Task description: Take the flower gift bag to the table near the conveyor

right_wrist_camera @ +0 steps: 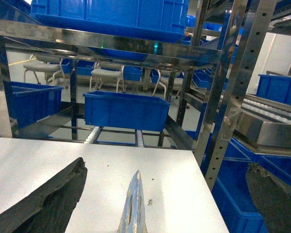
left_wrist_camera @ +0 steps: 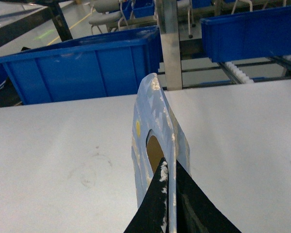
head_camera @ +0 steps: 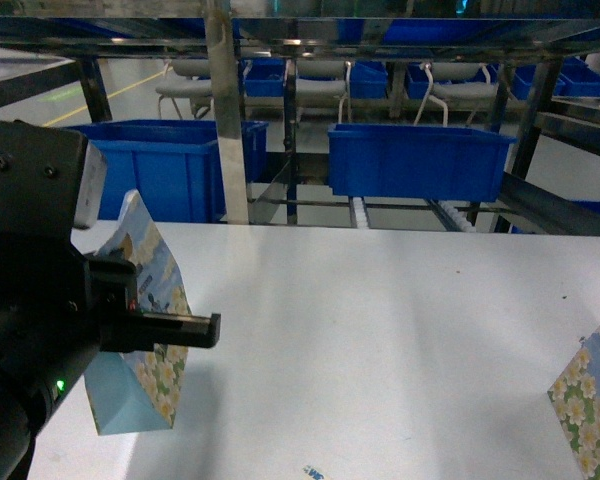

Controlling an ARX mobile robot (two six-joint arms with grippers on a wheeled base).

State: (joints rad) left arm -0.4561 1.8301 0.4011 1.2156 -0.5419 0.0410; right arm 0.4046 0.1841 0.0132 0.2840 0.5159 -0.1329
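The conveyor [head_camera: 460, 215] filled the background, its steel frame carrying rows of small white rollers and several blue bins [head_camera: 420, 160], with chairs [head_camera: 320, 90] visible behind it. In front of it stretched the white surface [head_camera: 380, 340], plain apart from a few small dark specks.

The left arm rose at the near left of the head view, and its end effector [head_camera: 165, 330] was clenched on the flower gift bag [head_camera: 145, 330]. The left wrist view showed the dark fingers [left_wrist_camera: 155, 204] pinching the bag's blue top edge just beside the cut-out handle hole. The bag was tilted at the near left part of the surface, well apart from the conveyor; whether its base touched the surface could not be told.

A second bag [head_camera: 590, 400] of the same daisy pattern stood at the near right edge of the surface. In the right wrist view its top edge [right_wrist_camera: 133, 204] showed between the two dark fingers [right_wrist_camera: 48, 204] of the right end effector [right_wrist_camera: 169, 194], which were spread wide and touching nothing.
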